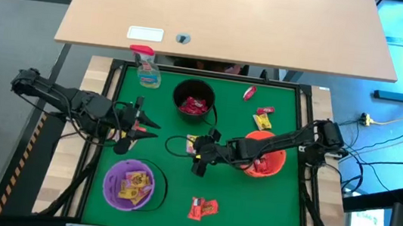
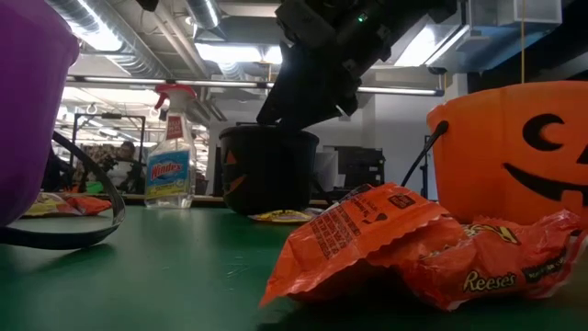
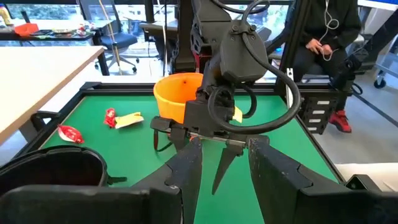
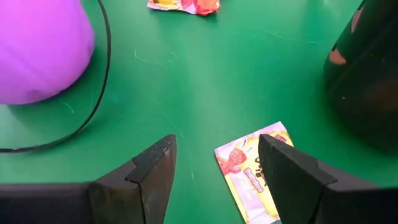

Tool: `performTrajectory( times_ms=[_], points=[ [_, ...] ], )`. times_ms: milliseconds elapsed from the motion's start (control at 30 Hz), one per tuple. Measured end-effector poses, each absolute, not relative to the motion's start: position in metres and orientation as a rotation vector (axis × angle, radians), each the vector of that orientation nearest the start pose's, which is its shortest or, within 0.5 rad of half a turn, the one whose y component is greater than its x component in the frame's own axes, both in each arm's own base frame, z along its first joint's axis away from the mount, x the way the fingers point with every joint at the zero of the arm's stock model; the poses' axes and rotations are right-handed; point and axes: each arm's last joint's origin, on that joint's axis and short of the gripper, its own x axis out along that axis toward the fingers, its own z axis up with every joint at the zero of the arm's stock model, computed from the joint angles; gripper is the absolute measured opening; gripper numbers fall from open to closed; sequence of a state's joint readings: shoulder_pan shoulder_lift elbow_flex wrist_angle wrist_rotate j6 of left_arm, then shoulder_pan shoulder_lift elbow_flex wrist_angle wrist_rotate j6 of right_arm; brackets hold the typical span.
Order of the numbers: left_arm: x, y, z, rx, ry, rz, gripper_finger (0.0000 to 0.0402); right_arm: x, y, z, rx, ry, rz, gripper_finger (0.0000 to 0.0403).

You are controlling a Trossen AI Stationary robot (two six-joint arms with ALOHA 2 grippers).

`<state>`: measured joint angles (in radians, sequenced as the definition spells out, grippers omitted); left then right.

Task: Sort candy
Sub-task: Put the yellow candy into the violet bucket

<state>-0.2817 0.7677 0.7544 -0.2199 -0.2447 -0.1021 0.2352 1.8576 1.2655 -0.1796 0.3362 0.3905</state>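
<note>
Right gripper (image 4: 214,171) hovers open over a yellow candy (image 4: 252,171) on the green mat (image 4: 217,81); left gripper (image 1: 133,126) part-open, empty

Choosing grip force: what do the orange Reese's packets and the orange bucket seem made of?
Reese's packets: apparently thin plastic film, glossy; it crinkles into sharp folds and catches highlights. Orange bucket: likely moulded rigid plastic, smooth with a slight sheen, printed black face.

Free room and obstacles on the green mat (image 1: 251,210).
Open mat lies near-right; black bucket (image 1: 194,101), purple bucket (image 1: 130,185), orange bucket (image 1: 265,154) and spray bottle (image 1: 146,65) ring the centre, where both arms crowd.
</note>
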Motion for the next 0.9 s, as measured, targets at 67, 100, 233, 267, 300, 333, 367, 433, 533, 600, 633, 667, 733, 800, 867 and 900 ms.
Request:
performTrajectory(
  times_ms=[67,100,233,267,300,333,367,433,533,600,633,667,733,800,867,900],
  points=[
    [0.164,-0.04,0.321,-0.041,0.228,-0.025,0.0122,0.391,0.084,0.203,0.161,0.707,-0.24,0.0225],
    [0.164,-0.04,0.321,-0.041,0.227,-0.025,0.0122,0.391,0.084,0.203,0.161,0.708,-0.24,0.0225],
    [0.164,-0.04,0.321,-0.04,0.228,-0.024,0.0122,0.391,0.084,0.203,0.163,0.707,-0.241,0.0225],
    [0.164,-0.04,0.321,-0.04,0.227,-0.019,0.0122,0.391,0.084,0.203,0.163,0.707,-0.241,0.0225],
    [0.164,-0.04,0.321,-0.039,0.227,-0.012,0.0122,0.391,0.084,0.203,0.162,0.706,-0.244,0.0225],
    [0.164,-0.04,0.321,-0.038,0.226,-0.003,0.0122,0.391,0.084,0.204,0.161,0.704,-0.248,0.0225],
    [0.164,-0.039,0.321,-0.037,0.226,0.007,0.0122,0.391,0.084,0.204,0.159,0.703,-0.251,0.0225],
    [0.164,-0.039,0.321,-0.035,0.226,0.016,0.0122,0.391,0.084,0.204,0.159,0.703,-0.251,0.0225],
    [0.164,-0.039,0.321,-0.03,0.227,0.016,0.0122,0.392,0.084,0.202,0.173,0.698,-0.256,0.0225],
    [0.164,-0.039,0.321,-0.028,0.227,0.016,0.0122,0.393,0.084,0.2,0.175,0.703,-0.258,0.0225],
    [0.164,-0.039,0.321,-0.029,0.227,0.016,0.0122,0.394,0.084,0.198,0.177,0.701,-0.258,0.0225],
    [0.164,-0.039,0.321,-0.029,0.227,0.016,0.0122,0.394,0.084,0.197,0.176,0.704,-0.258,0.0225],
    [0.164,-0.039,0.321,-0.032,0.227,0.016,0.0122,0.394,0.084,0.194,0.172,0.715,-0.26,0.0225],
    [0.164,-0.039,0.321,-0.034,0.23,0.016,0.0122,0.395,0.085,0.193,0.175,0.706,-0.258,0.0225],
    [0.164,-0.039,0.321,-0.036,0.231,0.007,0.0122,0.395,0.085,0.192,0.173,0.714,-0.259,0.0225],
    [0.164,-0.039,0.321,-0.037,0.231,0.004,0.0122,0.395,0.085,0.192,0.173,0.715,-0.258,0.0225]
  ],
)
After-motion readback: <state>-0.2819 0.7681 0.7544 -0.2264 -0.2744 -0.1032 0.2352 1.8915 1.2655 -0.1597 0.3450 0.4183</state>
